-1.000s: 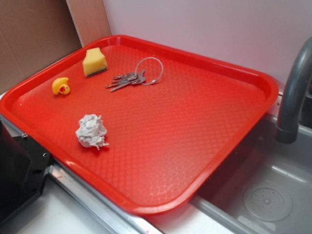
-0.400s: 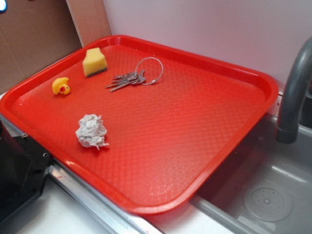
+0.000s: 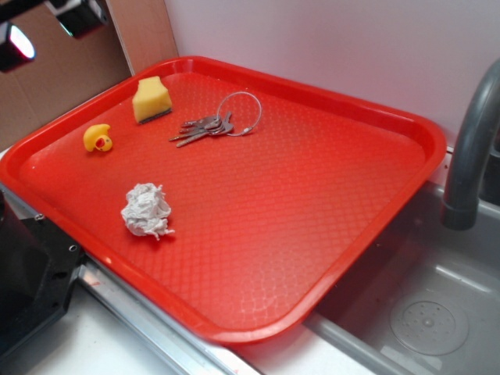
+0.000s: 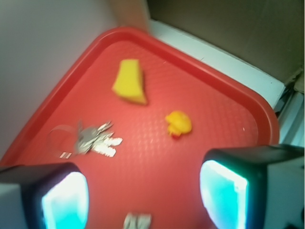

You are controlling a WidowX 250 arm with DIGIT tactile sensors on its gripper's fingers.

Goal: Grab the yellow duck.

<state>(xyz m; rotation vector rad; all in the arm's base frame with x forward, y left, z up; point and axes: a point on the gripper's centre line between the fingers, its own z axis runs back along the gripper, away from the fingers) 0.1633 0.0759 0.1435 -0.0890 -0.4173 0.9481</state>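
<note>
Hovering high over the far-left corner of the red tray (image 3: 406, 133), the end effector (image 4: 143, 195) has its two pads spread wide with nothing between them. Only a sliver of it shows in the exterior view, dark and cut off by the top-left frame edge (image 3: 47, 23). In the wrist view each pad (image 4: 64, 202) shows a glowing cyan face at the bottom of the frame, blurred.

Landmark = tray. All items sit on its textured floor:
- yellow duck (image 3: 98, 138), near the left rim, lying free, nothing touching it. In the wrist view it (image 4: 178, 123) appears above the gap between the pads, closer to the right one, red-orange beak towards the camera.
- yellow sponge (image 3: 151, 99), in the far-left corner, apart from the duck. Wedge-shaped, with a dark layer along its bottom edge.
- keys (image 3: 203, 129) on a wire ring, just right of the sponge, towards the tray's far side, fanned out flat.
- crumpled white paper (image 3: 146, 210), nearer the front-left rim, well apart from the duck. In the wrist view probably the pale scrap at the bottom edge, too blurred to confirm.

Beyond the tray: grey faucet (image 3: 473, 148) at the right and a grey sink basin (image 3: 426, 320) below it. Cardboard panel (image 3: 55, 78) behind the far-left corner.
</note>
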